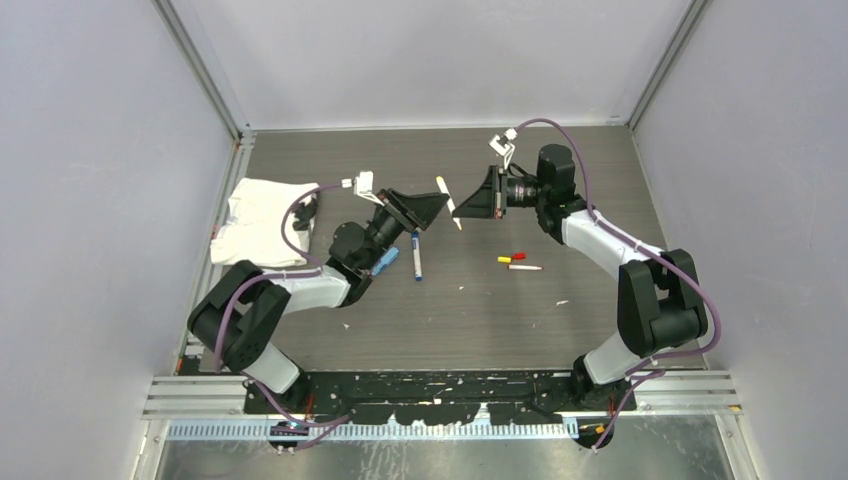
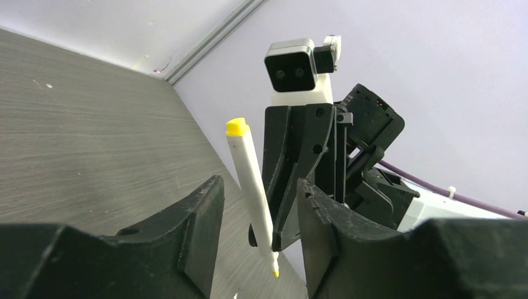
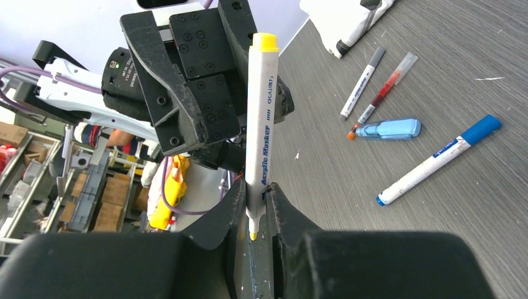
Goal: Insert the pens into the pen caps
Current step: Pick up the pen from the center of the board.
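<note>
The right gripper (image 3: 255,202) pinches the yellow pen (image 3: 257,118) near its tip, up in the air between the arms. The left gripper (image 2: 258,212) stands spread just beside it, holding nothing. If it closes off-centre, it could knock the pen askew or loose

Matt dark grey table (image 1: 500,320) with fine wood grain. Smooth, slightly glossy white plastic barrel on yellow-tipped pen (image 3: 258,124). Matt black plastic, faintly textured, on left gripper (image 2: 259,187) and right gripper (image 3: 255,190). Soft, crumpled white cloth (image 1: 262,222). Brushed metal rail (image 1: 200,395) along near edge.
</note>
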Motion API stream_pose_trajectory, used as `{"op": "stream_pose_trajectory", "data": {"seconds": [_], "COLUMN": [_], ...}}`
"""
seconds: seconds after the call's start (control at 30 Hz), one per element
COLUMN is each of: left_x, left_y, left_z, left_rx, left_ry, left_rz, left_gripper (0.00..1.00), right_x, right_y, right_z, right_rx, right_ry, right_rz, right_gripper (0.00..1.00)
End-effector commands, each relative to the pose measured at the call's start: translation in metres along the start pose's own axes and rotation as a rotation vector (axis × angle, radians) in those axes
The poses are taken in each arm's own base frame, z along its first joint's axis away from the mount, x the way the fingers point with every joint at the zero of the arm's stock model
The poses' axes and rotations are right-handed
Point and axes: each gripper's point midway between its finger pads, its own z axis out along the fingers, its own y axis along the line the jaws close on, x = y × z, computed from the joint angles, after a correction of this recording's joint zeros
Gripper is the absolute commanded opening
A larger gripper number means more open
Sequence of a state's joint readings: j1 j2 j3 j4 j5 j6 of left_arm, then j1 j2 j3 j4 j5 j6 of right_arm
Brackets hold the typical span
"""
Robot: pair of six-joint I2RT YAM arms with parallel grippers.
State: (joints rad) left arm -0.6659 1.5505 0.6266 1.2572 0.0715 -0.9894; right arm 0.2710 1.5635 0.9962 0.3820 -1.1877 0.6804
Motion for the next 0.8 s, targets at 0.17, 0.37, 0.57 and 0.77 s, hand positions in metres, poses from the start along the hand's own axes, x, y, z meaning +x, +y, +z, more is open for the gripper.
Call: {"op": "stream_pose_trajectory", "data": {"seconds": [0.17, 0.37, 0.57, 0.77], "left_x": [-0.002, 0.006, 0.007, 0.005], "left_y": [-0.023, -0.025, -0.029, -0.028], "left_z": [0.009, 0.009, 0.008, -0.005], "left_rx": [0.089, 0.108, 0.125, 0.117], "left_ry": [-0.015, 0.005, 0.017, 0.015], "left_rz": [-0.014, -0.034, -0.032, 0.006], "left_gripper": [0.42, 0.3, 0.01, 0.01], "right_x": [-0.005, -0.002, 0.003, 0.011], "right_y": [0.024, 0.022, 0.019, 0.015], "right_z": [0.002, 0.004, 0.006, 0.002], "right_rx": [-0.047, -0.049, -0.042, -0.017], "right_ry": [0.0, 0.008, 0.025, 0.068], "right_rz": [-0.088, -0.086, -0.086, -0.162], "right_gripper": [0.01, 0.01, 0.01, 0.4]}}
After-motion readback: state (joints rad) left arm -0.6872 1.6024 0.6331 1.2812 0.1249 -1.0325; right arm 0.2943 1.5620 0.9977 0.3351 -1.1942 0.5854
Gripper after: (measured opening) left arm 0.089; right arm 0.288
